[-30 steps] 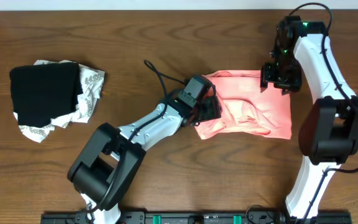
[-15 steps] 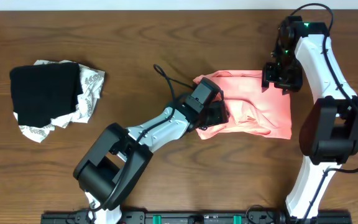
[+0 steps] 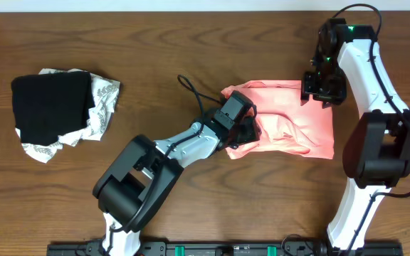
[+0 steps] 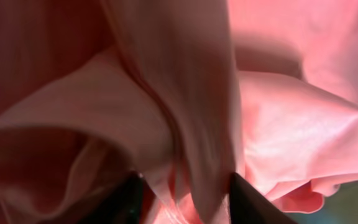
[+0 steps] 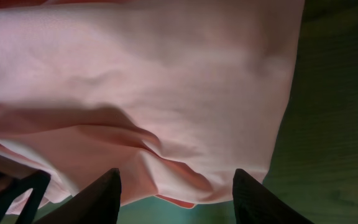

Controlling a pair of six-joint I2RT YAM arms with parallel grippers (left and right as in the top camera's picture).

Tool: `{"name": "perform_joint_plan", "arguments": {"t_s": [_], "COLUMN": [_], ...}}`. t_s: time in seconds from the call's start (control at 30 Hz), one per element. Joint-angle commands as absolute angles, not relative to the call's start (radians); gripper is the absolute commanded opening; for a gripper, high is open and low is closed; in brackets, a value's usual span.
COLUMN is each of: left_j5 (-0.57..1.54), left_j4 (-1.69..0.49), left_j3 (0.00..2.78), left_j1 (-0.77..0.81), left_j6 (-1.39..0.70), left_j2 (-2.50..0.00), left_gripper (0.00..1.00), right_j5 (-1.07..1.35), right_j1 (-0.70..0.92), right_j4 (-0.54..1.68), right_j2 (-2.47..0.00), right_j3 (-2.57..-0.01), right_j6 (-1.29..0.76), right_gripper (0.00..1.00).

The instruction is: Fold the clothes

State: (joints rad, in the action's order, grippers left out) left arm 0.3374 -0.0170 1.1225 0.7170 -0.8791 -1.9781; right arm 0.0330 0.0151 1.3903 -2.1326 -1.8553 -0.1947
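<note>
The wooden table (image 3: 191, 43) held one pink shirt (image 3: 290, 121), one black garment (image 3: 48, 107) and one white patterned cloth (image 3: 104, 92). Left jaws straddled a shirt fold, grip unclear; right jaws stood spread.

Dark brown wood-grain table (image 3: 191, 43) under even light.

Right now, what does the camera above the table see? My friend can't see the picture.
A pink shirt lies crumpled on a wooden table, with the left gripper at its left edge and the right gripper over its top right corner. Far to the left, a black garment sits on a white cloth.
</note>
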Motion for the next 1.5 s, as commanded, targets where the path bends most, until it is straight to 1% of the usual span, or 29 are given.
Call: {"name": "perform_joint_plan", "arguments": {"t_s": [0.0, 0.07, 0.13, 0.2, 0.27, 0.37, 0.5, 0.53, 0.57, 0.7, 1.07, 1.2, 1.33, 1.47], "left_j5": [0.346, 0.35, 0.351, 0.351, 0.352, 0.352, 0.352, 0.352, 0.352, 0.359, 0.359, 0.359, 0.358, 0.358], "left_j4": [-0.013, -0.011, -0.009, 0.001, 0.019, 0.033, 0.033, 0.033, 0.033, 0.02, -0.241, -0.262, -0.261, -0.255], "left_j3": [1.121, 1.121, 1.121, 1.121, 1.121, 1.121, 1.122, 1.122, 1.121, 1.122, 1.124, 1.124, 1.124, 1.124], "left_j1": [0.718, 0.718, 0.717, 0.717, 0.718, 0.718, 0.718, 0.717, 0.717, 0.713, 0.636, 0.617, 0.616, 0.616], "left_j6": [-0.873, -0.873, -0.87, -0.87, -0.87, -0.871, -0.87, -0.87, -0.87, -0.85, -0.786, -0.75, -0.748, -0.748], "left_j2": [-1.997, -1.997, -1.997, -1.997, -1.997, -1.997, -1.997, -1.997, -1.996, -1.991, -1.93, -1.915, -1.914, -1.914], "left_gripper": [0.35, 0.3, 0.28, 0.29, 0.33, 0.32, 0.18, 0.08, 0.06, 0.06, 0.06, 0.06, 0.06, 0.06], "right_j5": [0.03, 0.03, 0.03, 0.03, 0.03, 0.03, 0.03, 0.03, 0.03, 0.03, -0.022, -0.023, -0.01, 0.084], "right_j1": [0.007, 0.007, 0.007, 0.007, 0.007, 0.007, 0.007, 0.007, 0.007, 0.007, 0.007, 0.007, 0.009, 0.011], "right_j4": [1.391, 1.39, 1.39, 1.39, 1.39, 1.391, 1.39, 1.39, 1.389, 1.389, 1.392, 1.41, 1.429, 1.421], "right_j2": [-2.124, -2.124, -2.124, -2.124, -2.124, -2.124, -2.124, -2.124, -2.124, -2.124, -2.124, -2.124, -2.124, -2.124], "right_j3": [-1.851, -1.851, -1.851, -1.851, -1.851, -1.851, -1.851, -1.851, -1.851, -1.851, -1.851, -1.848, -1.819, -1.738], "right_j6": [-0.204, -0.204, -0.204, -0.204, -0.204, -0.204, -0.204, -0.204, -0.204, -0.204, -0.2, -0.173, -0.166, -0.12], "right_gripper": [0.55, 0.55, 0.55, 0.54, 0.53, 0.53, 0.53, 0.53, 0.53, 0.52, 0.54, 0.54, 0.51, 0.45]}}
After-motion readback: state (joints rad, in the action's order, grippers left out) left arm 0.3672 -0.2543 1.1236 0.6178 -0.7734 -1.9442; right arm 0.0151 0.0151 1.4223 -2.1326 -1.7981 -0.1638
